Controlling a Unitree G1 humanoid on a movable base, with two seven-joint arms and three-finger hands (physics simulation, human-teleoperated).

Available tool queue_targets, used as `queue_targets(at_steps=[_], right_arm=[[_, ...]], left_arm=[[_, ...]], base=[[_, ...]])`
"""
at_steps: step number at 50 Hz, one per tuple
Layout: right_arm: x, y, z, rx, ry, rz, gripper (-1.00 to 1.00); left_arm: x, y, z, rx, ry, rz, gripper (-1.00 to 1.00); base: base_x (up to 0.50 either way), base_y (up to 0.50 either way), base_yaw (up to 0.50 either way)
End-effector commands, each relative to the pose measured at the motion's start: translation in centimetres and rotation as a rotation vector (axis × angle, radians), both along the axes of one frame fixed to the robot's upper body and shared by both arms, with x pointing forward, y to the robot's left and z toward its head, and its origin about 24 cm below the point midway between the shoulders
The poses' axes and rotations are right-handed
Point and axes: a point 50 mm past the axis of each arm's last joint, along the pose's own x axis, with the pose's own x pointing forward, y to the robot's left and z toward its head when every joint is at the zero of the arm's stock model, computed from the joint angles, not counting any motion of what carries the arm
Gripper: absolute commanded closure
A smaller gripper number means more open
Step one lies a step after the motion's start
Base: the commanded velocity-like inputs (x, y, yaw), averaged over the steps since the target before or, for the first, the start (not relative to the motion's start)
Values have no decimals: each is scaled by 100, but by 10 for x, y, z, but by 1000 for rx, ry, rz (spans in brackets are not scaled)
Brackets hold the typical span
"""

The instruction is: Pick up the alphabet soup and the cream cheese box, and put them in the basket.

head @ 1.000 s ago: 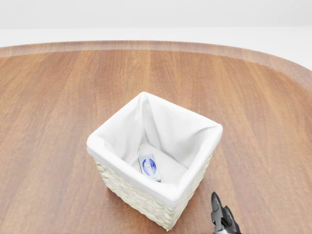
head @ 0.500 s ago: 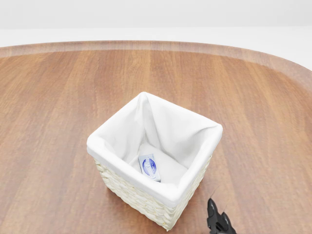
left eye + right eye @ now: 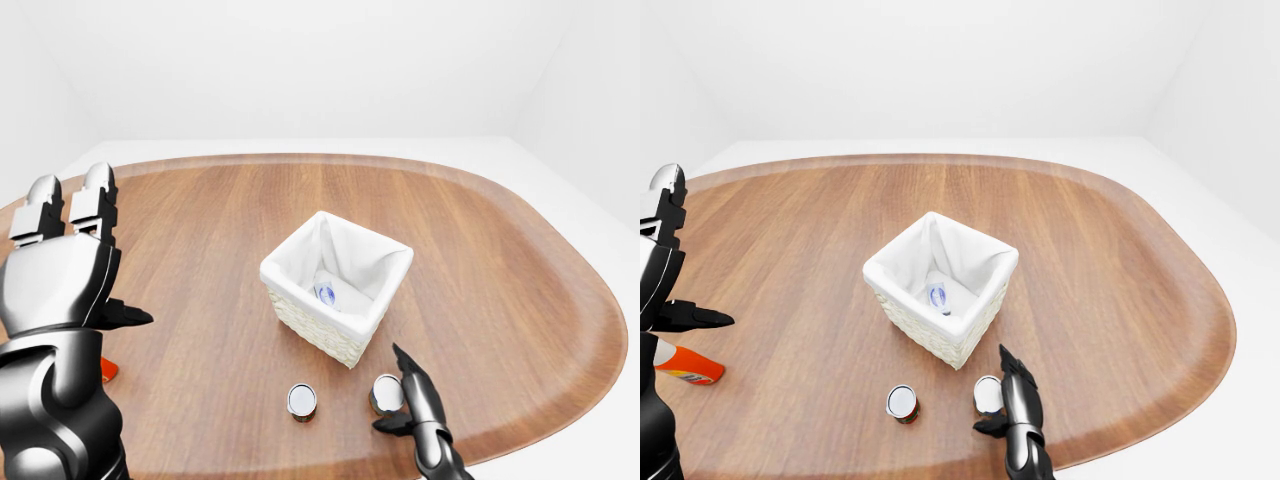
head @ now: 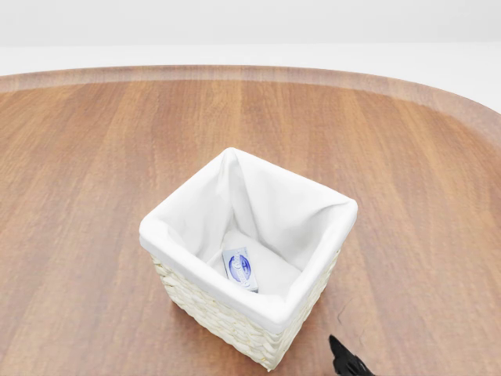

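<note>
The right hand (image 3: 405, 398) has slid down in the head view, so only a dark tip shows at the bottom edge. The basket (image 4: 317, 258) has not moved. The box (image 4: 239, 268) lies flat inside the basket, on the white cloth. In the left-eye view, the right hand is just beside a can (image 3: 386, 393), with its fingers spread around it. Another can (image 3: 301, 401) stands to the left, apart. The left hand (image 3: 62, 265) is held up high at the left, fingers straight and open, holding nothing. A bottle (image 3: 685, 366) lies on the table (image 3: 520, 300) near it.
</note>
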Motion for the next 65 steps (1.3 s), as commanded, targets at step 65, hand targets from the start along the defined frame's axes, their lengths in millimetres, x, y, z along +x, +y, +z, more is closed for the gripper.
queue_targets(at_steps=[65], right_arm=[[31, -53, 38, 4, -281, -373, 100]], left_arm=[[1, 1, -4, -7, 13, 3, -100]], base=[[0, 0, 0]])
